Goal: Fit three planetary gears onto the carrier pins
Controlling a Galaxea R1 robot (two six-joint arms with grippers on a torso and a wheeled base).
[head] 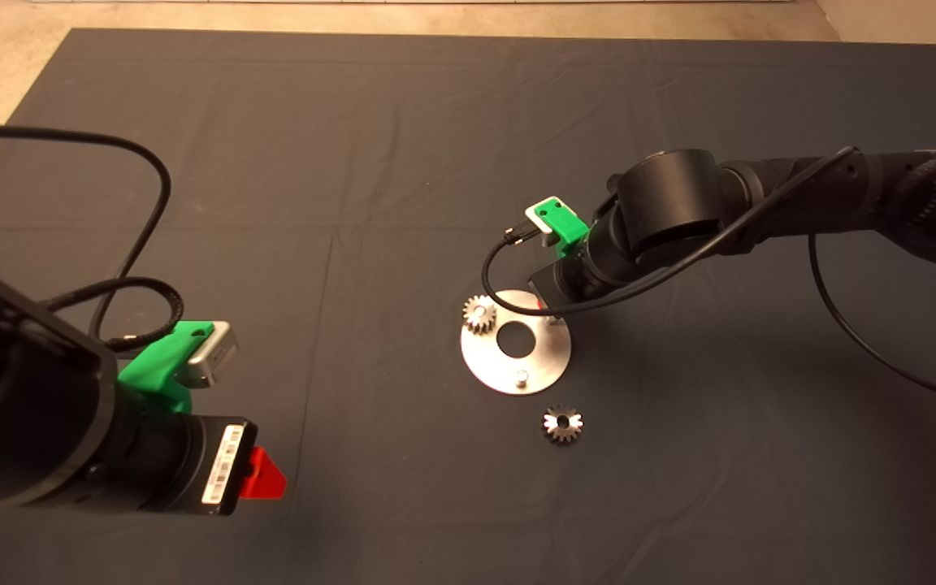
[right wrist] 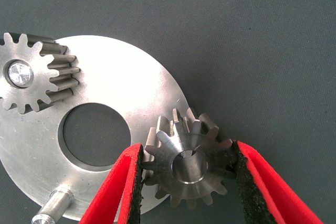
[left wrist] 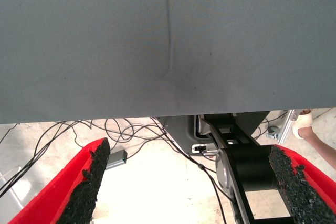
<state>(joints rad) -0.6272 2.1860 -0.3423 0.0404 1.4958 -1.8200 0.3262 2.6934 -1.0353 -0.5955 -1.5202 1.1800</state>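
Observation:
The round silver disc [head: 545, 357] lies mid-mat, also in the right wrist view [right wrist: 126, 82]. One planetary gear [head: 480, 313] sits on a carrier pin at its far left [right wrist: 31, 77]. A bare pin [head: 522, 376] stands at the near rim [right wrist: 52, 205]. My right gripper [head: 550, 307] is shut on a second gear [right wrist: 189, 163], held over the disc's right rim; the pin there is hidden under it. A third gear [head: 563, 424] lies loose on the mat in front of the disc. My left gripper [head: 261, 475] is parked at the lower left, open and empty [left wrist: 194, 182].
The dark mat [head: 403, 162] is creased near its middle. The right arm's cable [head: 492, 284] loops over the disc's far edge. Past the mat's edge, the left wrist view shows floor cables [left wrist: 131, 135] and a person's foot [left wrist: 307, 124].

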